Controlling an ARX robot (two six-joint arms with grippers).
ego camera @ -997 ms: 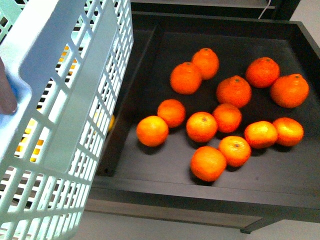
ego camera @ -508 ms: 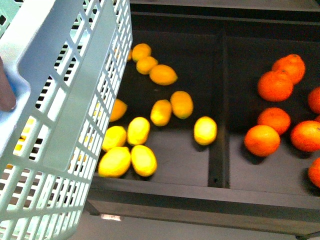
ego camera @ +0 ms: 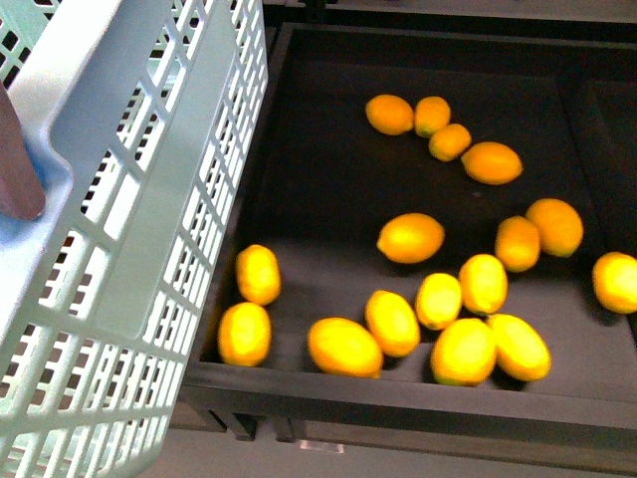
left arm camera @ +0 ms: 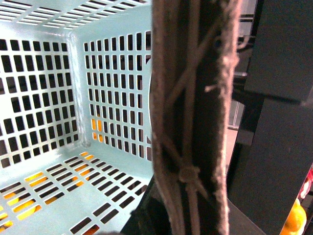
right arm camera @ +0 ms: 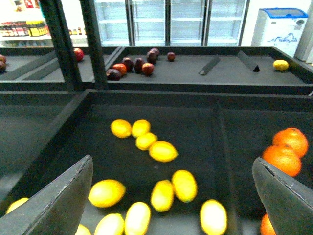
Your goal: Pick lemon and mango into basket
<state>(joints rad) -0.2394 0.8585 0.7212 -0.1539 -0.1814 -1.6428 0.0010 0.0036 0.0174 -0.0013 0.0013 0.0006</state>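
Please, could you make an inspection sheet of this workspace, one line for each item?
Surface: dark tray, fruit lying loose on it.
Job's things: lemons, many, scattered; basket tilted beside the tray, no fruit in the part shown; no mango seen.
Clutter: oranges in the next compartment; dark red fruit in a farther bin.
Grippers: right gripper open above the lemons, holding nothing; left gripper holding the basket, its own dark body fills much of its camera.
Cables: none seen.
Surroundings: glass-door fridges, chest freezer.
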